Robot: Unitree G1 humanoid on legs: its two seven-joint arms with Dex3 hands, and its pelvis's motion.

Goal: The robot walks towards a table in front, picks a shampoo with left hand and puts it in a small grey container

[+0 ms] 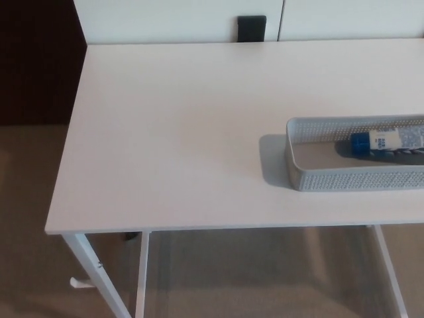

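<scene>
Head view. A: Fingers?
B: Neither hand shows, so cannot tell. Shampoo (391,141) lies flat inside grey container (351,179), right side of table (179,132).
A: Handling?
B: Likely light, squashy, slick. Grip mid-body, not blue cap (360,143).

A white table (185,132) fills most of the scene, its top smooth, matt and evenly lit by soft light. It stands on thin white metal legs (93,271), two at the near left corner and one further right. Below and to the left lies a beige-brown floor (26,199), which looks like carpet. Behind the far edge rises a white wall (159,20) of flat panels with a vertical seam. A small black rectangle (251,28) sits against it, just past the table's edge. The far left corner of the room is a dark brown surface (36,59) in shadow.
</scene>
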